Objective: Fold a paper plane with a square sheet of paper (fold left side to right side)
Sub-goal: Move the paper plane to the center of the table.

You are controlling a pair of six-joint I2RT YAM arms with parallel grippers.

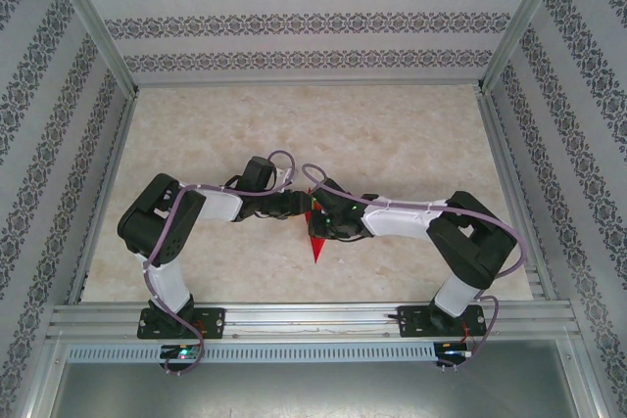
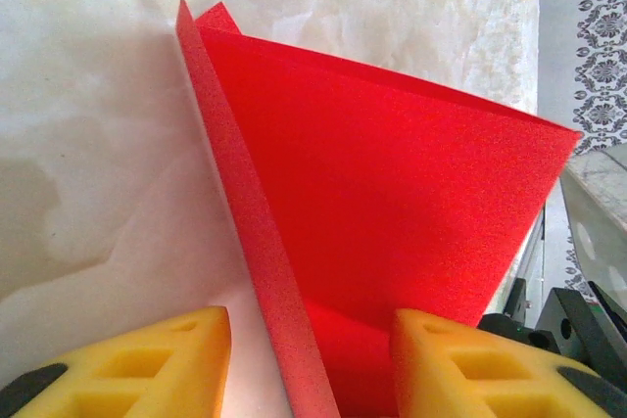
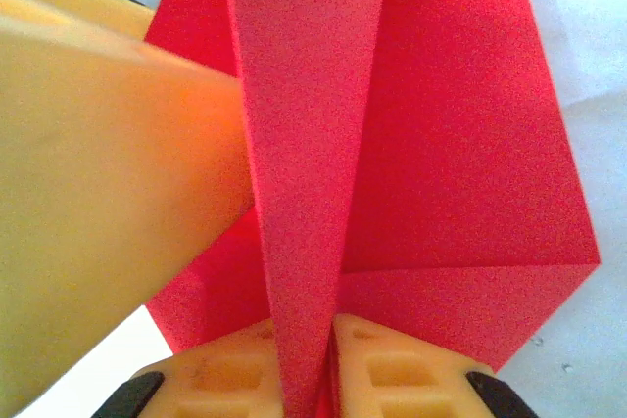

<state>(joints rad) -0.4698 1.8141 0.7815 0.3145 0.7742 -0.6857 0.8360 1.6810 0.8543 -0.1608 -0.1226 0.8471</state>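
Up close, right jaws pinch the paper plane (image 3: 306, 193) mid-crease.

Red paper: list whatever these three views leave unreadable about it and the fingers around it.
- Top external: both wrists cover the red paper except its near tip; creases too small to read.
- Left wrist: the bottom edge cuts off the paper's near end between the left fingers; contact there cannot be told.
- Right wrist: a blurred yellow finger hides the paper's left side; the top edge cuts its far end.
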